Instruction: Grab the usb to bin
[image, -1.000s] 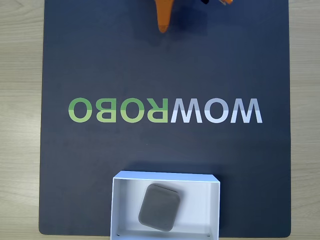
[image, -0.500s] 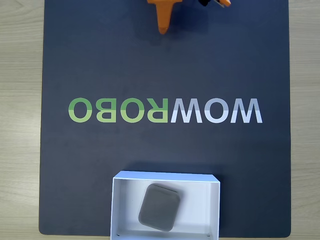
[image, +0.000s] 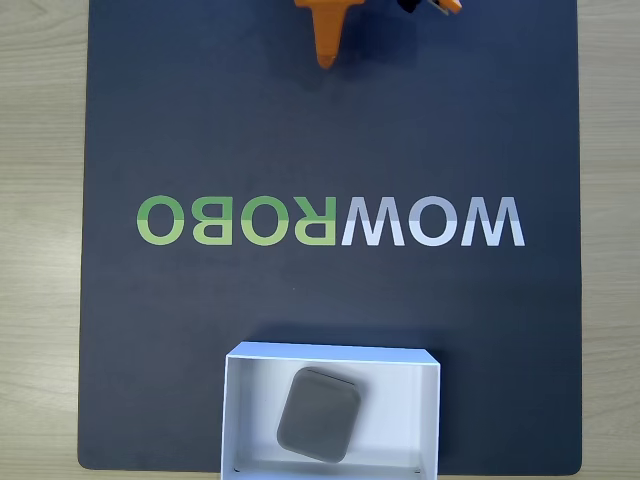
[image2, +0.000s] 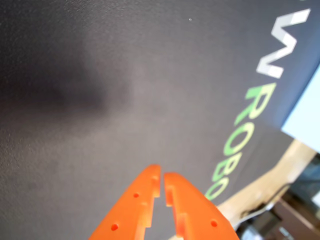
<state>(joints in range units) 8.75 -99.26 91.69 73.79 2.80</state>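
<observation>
Looks basically done: the usb (image: 318, 415) sits tilted inside the bin (image: 250, 400), well apart from the jaws (image2: 162, 180), which are nearly together and empty. Next: just park.

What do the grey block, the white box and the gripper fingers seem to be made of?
Grey block: likely matte plastic or rubber; soft corners, no shine.
White box: probably thin cardboard; thin, plain, flat walls.
Gripper fingers: orange hard plastic, perhaps printed; dull surface with small holes.
</observation>
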